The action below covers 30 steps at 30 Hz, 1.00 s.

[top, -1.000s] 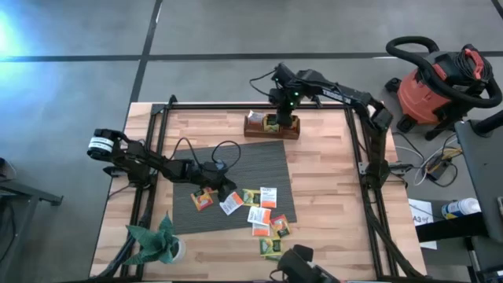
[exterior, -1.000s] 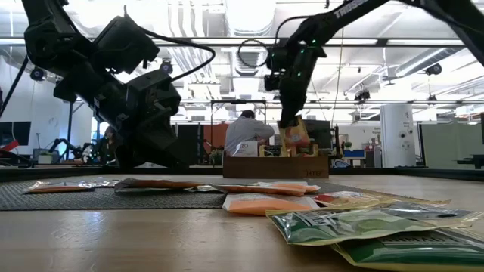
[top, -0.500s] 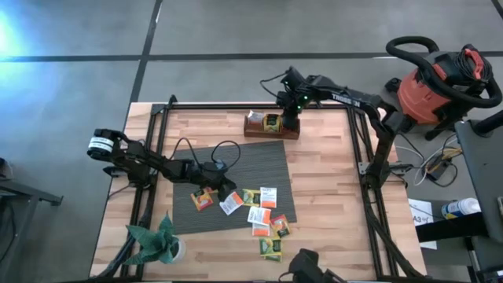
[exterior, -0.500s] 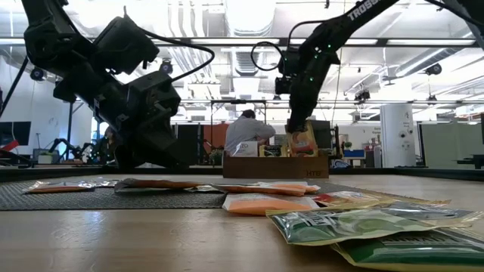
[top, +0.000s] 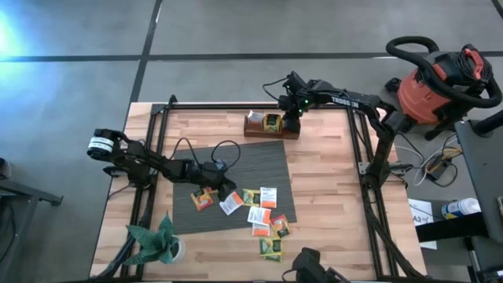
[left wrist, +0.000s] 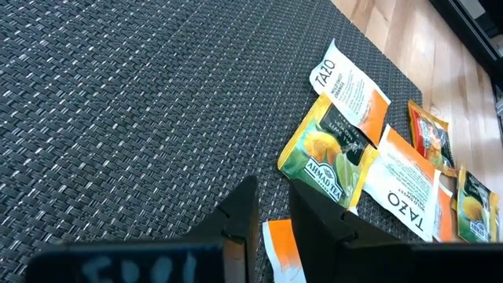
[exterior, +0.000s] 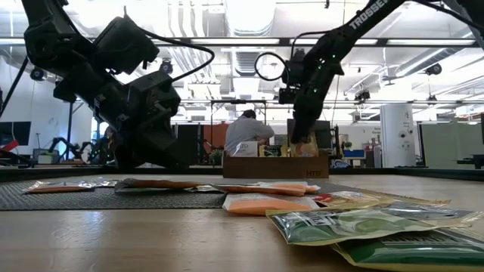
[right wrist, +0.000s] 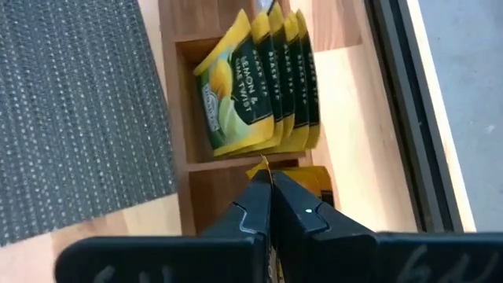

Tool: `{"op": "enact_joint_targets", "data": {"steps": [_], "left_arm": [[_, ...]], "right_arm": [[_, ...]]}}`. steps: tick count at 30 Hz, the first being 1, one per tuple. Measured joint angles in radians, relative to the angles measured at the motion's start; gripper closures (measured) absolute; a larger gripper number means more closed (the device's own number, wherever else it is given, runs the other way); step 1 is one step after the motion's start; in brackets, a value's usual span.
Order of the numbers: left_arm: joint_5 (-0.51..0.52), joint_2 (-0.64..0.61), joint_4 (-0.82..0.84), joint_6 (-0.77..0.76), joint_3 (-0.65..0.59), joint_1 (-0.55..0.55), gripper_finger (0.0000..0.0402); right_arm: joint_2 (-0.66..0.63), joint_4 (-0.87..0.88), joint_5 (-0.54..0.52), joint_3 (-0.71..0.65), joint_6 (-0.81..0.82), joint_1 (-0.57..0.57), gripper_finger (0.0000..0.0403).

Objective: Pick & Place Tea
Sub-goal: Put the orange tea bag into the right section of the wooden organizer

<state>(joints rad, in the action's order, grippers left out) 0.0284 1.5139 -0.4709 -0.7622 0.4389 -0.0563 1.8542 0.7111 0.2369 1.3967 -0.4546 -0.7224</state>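
- The right hand [right wrist: 272, 196] is seen over the wooden box [top: 271, 126] at the far edge of the tabletop [top: 330, 196], above the box's right-hand end in the high view.
- Its fingers are pressed together on a thin yellow packet [right wrist: 271, 169], whose edge shows between the tips over a compartment with another yellow packet in it.
- In the neighbouring compartment a row of green-and-yellow lemon packets [right wrist: 259, 79] is stood on edge, leaning against one another.
- The left hand [left wrist: 271, 212] is held low over the grey mat [top: 251, 161], near the mat's middle.
- Its fingers are set narrowly apart, and an orange-and-white packet [left wrist: 279, 248] lies in the gap just below them; whether it is gripped cannot be told.
- Just beyond that hand, a green packet [left wrist: 326, 157] and a white-and-orange packet [left wrist: 350, 90] lie flat on the mat, overlapping at the edges.
- More loose packets [top: 267, 224] are scattered across the mat's front right corner and onto the bare wood beside it.
- One orange packet [top: 203, 199] lies a little apart on the mat.
- A potted plant [top: 153, 244] is placed at the front left corner of the tabletop.
- A red shop vacuum [top: 440, 79] is seen on the floor, well apart from the tabletop.
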Motion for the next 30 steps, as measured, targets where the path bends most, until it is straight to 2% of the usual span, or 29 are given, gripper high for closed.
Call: {"op": "enact_joint_targets", "data": {"steps": [10,15,30], "left_arm": [[0.000,0.000,0.000,-0.022,0.000,0.002,0.0333],[0.000,0.000,0.000,-0.021,0.000,0.003,0.0333],[0.000,0.000,0.000,-0.029,0.000,0.017,0.0333]], "right_arm": [[0.000,-0.013,-0.001,-0.021,-0.043,0.000,0.0394],[0.000,-0.017,-0.042,-0.024,-0.046,-0.001,0.0394],[0.000,-0.061,-0.021,-0.040,-0.007,-0.001,0.0394]]}}
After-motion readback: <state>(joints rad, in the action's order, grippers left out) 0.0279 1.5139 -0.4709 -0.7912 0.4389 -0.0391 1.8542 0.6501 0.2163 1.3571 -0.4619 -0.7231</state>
